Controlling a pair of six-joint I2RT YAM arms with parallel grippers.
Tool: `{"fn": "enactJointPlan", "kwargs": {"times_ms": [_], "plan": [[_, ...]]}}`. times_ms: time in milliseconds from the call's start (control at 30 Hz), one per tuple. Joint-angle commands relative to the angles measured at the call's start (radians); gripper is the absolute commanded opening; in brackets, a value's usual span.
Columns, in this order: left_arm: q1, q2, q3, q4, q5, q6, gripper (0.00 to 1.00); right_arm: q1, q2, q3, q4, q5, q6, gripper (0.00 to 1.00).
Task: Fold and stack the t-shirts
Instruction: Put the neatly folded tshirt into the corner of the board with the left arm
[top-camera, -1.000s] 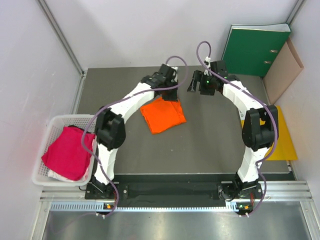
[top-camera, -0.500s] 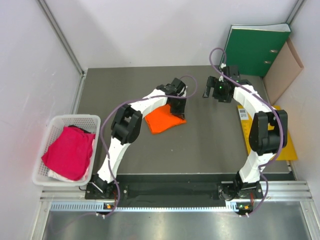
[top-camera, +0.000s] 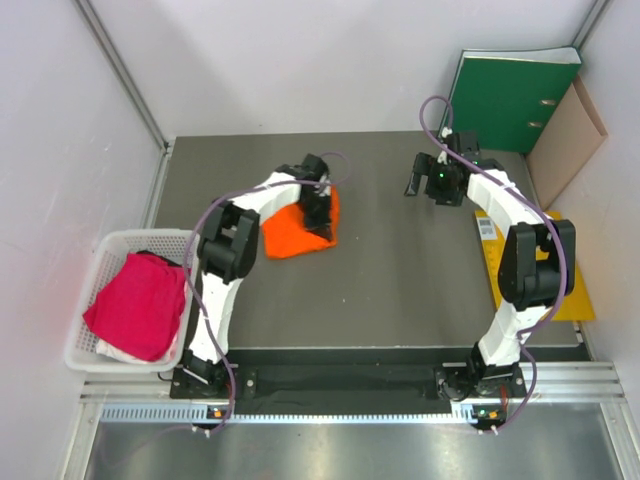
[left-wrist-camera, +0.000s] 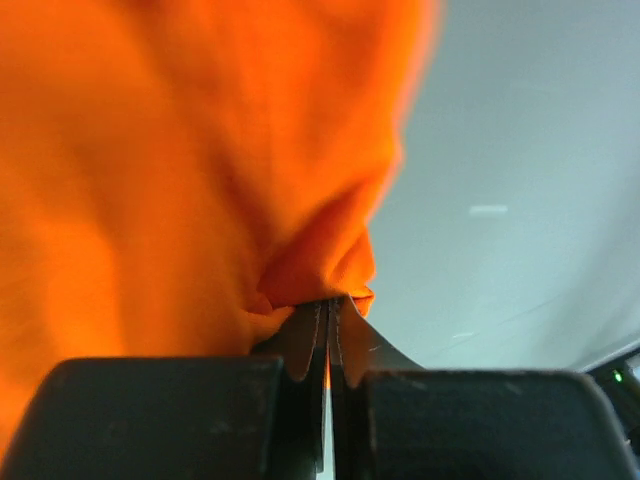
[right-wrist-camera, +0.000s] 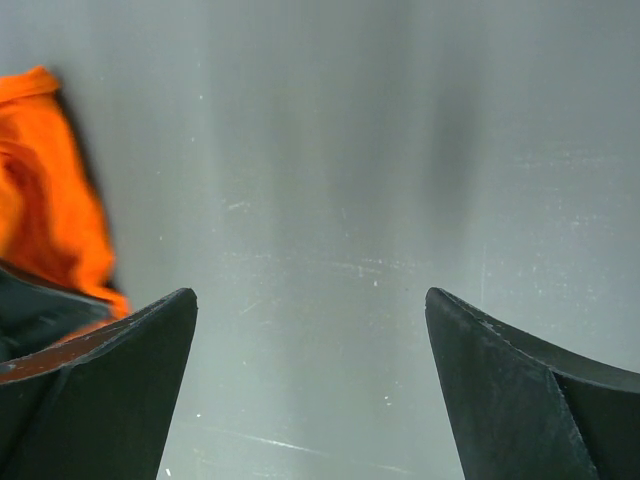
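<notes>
The orange t-shirt (top-camera: 293, 232) lies bunched on the dark table (top-camera: 400, 280), left of centre. My left gripper (top-camera: 320, 205) is shut on a pinch of its right edge; in the left wrist view the orange t-shirt (left-wrist-camera: 180, 160) fills the frame above the left gripper (left-wrist-camera: 327, 305), whose jaws are pressed together on a fold. The magenta-pink t-shirt (top-camera: 140, 303) lies in the white mesh basket (top-camera: 90, 270) at the left. My right gripper (top-camera: 413, 180) hovers open at the back right, holding nothing. In the right wrist view the right gripper (right-wrist-camera: 310, 300) has bare table between its fingers, and the orange t-shirt (right-wrist-camera: 45, 190) shows at far left.
A green binder (top-camera: 510, 95) and a tan folder (top-camera: 565, 140) lean against the back right wall. A yellow envelope (top-camera: 570, 280) lies flat along the right edge under the right arm. Grey walls close in both sides.
My left gripper has dragged the orange t-shirt leftward. The right gripper moved right, away from the shirt, then held still with its jaws spreading wide.
</notes>
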Motion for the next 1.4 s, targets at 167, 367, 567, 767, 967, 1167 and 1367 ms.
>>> {"fn": "enactJointPlan", "kwargs": {"times_ms": [167, 367, 567, 767, 967, 1167, 1367], "plan": [[0.299, -0.104, -0.086, -0.197, -0.251, 0.125, 0.0, -0.012, 0.025, 0.018, 0.056, -0.057, 0.029, 0.97], [0.44, -0.106, -0.067, -0.211, -0.297, 0.125, 0.0, -0.01, 0.028, 0.013, 0.061, -0.073, 0.038, 0.97], [0.577, -0.077, 0.022, -0.232, -0.352, 0.104, 0.0, -0.009, 0.014, -0.01, 0.063, -0.081, 0.037, 0.97], [0.611, -0.123, 0.045, -0.157, -0.186, 0.145, 0.0, -0.009, 0.002, -0.039, 0.067, -0.083, 0.038, 0.97], [0.51, -0.253, -0.059, 0.024, -0.079, 0.15, 0.0, 0.002, 0.005, -0.045, 0.073, -0.083, 0.052, 0.97], [0.407, -0.187, -0.026, 0.047, -0.078, 0.104, 0.0, 0.016, 0.012, -0.033, 0.075, -0.086, 0.061, 0.97], [0.411, -0.062, 0.063, 0.052, -0.116, 0.043, 0.0, 0.017, -0.006, -0.033, 0.059, -0.083, 0.055, 0.97]]}}
